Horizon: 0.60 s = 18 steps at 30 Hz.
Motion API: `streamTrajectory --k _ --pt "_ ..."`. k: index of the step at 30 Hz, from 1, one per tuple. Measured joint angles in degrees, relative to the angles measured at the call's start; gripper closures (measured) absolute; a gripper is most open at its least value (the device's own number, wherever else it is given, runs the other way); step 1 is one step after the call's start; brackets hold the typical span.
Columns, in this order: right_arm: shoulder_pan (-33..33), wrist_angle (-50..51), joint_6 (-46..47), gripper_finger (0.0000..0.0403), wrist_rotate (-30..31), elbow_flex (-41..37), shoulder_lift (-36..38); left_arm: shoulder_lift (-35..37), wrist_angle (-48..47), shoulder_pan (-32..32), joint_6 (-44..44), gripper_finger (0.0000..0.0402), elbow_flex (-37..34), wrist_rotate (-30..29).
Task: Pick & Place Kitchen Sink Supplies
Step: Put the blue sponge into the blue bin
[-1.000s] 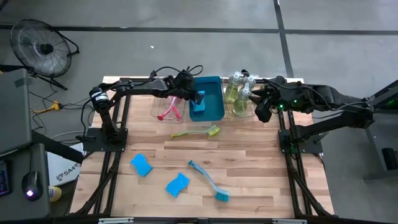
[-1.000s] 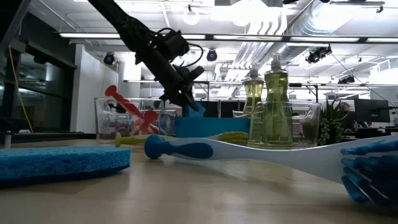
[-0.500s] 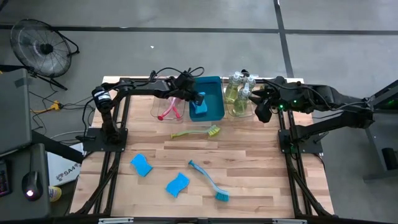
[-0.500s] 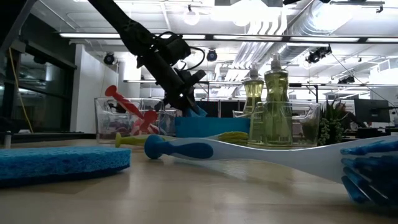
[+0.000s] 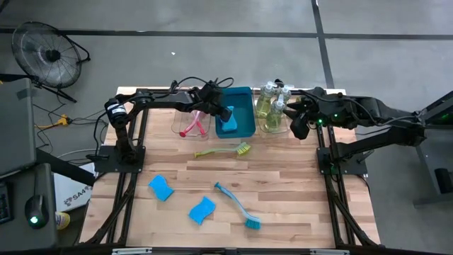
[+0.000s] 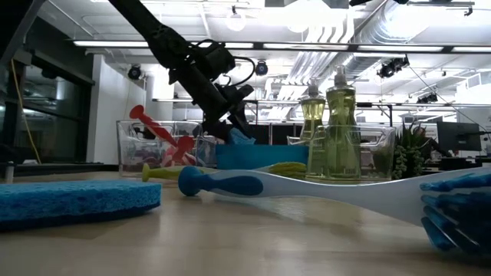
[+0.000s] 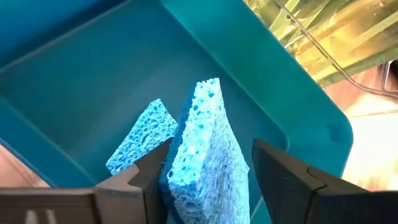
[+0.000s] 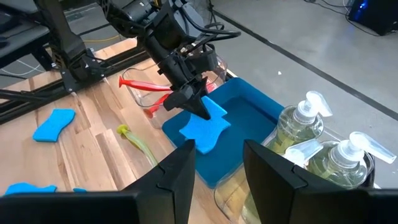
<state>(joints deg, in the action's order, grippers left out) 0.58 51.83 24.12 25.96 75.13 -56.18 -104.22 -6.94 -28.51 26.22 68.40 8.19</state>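
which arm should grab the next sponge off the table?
Left. Its tool is over the bin, with a sponge between its fingers, on the side of the table's two sponges. The right tool waits by the bottles.

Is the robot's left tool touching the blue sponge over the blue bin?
Touching. In the left wrist view, one finger of the left tool presses the sponge's side; the other finger stands apart.

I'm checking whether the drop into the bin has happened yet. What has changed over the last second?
Little has changed. The left gripper has shifted slightly over the blue bin. The sponge is still between its jaws, with one jaw now standing clear of it, above a second sponge in the bin. The right gripper, the brushes and the table sponges stayed put.
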Motion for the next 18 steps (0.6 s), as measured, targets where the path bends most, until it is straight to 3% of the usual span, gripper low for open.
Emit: streamTrajectory --k 14,18 --pt "0.01 0.72 0.55 0.0274 -1.36 0.0 0.0 0.57 0.59 -0.37 -9.15 0.0157 2.19 0.17" --pt "0.02 0.79 1.45 0.0274 -1.9 0.0 0.0 0.55 -3.54 -0.42 -12.04 0.0149 4.68 -0.29"
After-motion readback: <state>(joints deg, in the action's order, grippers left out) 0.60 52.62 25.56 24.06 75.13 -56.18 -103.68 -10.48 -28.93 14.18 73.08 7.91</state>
